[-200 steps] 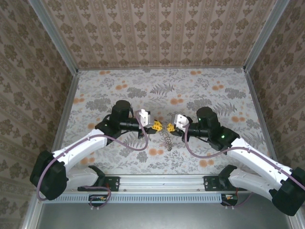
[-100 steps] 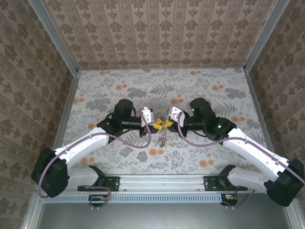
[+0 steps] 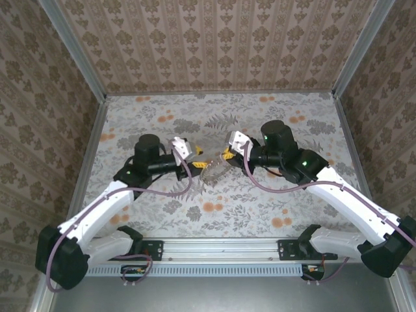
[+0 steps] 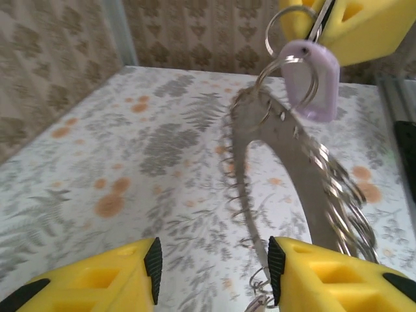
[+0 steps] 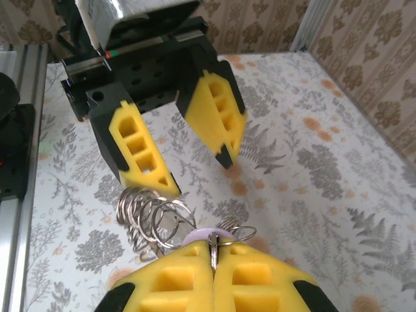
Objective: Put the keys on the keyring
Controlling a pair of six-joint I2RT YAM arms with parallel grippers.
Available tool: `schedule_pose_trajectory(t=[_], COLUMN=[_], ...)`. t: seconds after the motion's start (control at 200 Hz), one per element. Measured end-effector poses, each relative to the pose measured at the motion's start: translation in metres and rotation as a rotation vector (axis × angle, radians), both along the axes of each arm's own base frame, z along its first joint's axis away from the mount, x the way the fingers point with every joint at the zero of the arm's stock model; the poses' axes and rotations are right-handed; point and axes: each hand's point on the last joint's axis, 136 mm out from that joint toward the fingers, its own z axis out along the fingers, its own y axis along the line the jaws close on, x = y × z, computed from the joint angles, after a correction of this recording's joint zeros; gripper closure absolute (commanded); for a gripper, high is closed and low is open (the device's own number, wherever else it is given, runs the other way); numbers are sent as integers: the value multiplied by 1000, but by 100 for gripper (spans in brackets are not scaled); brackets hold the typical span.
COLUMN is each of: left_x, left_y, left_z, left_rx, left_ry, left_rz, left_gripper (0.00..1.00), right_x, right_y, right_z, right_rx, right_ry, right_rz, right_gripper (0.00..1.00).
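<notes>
My right gripper [image 3: 226,155] [image 5: 212,250] is shut on the metal blade of a pale purple key [image 4: 312,77] [image 5: 207,235]. The keyring [image 3: 214,170] [image 4: 286,153], a metal band threaded with several small wire rings [image 5: 151,218], hangs from it above the table. My left gripper [image 3: 200,161] [image 4: 213,263] stands open just left of the keyring, nothing between its pads. The band runs down close beside its right finger [image 4: 338,276]. In the right wrist view the left gripper's yellow fingers [image 5: 140,153] are spread apart facing me.
The floral table surface [image 3: 162,123] is ringed by patterned walls [image 3: 214,45]. A metal rail [image 3: 221,247] with both arm bases runs along the near edge. Both arms meet near the table's middle, with room behind and to either side.
The left gripper has opened, let go and drawn back to the left. The right gripper has lifted slightly toward the back, carrying the key and the hanging keyring with it.
</notes>
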Motion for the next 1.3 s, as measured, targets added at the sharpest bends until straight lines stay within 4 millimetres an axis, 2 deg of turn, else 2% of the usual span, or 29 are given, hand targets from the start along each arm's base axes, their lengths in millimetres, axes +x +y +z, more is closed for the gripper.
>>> schedule_pose_trajectory(t=[0.19,0.29,0.4,0.515,0.7,1.045,1.305], left_x=[20,28,29,19,-3,-30,-44], left_y=[40,56,60,55,42,27,2], left_z=[6,3,-2,-4,3,39,45], left_rx=[-23,-30,-33,-47,-49,-38,-18], left_ry=[-6,11,32,39,-19,-210,-264], left_rz=[185,263,284,222,76,-125,-277], left_gripper=[47,47,47,48,49,51,53], right_x=[9,15,19,14,0,-26,-38], right_y=[4,6,7,7,13,18,18], right_z=[20,13,-2,-11,-10,-11,-18], right_rx=[1,-22,-50,-63,-55,-41,-50], right_ry=[-57,-53,-31,-14,-33,-106,-139], right_rz=[10,14,22,60,170,341,402], right_gripper=[100,100,100,100,100,100,100])
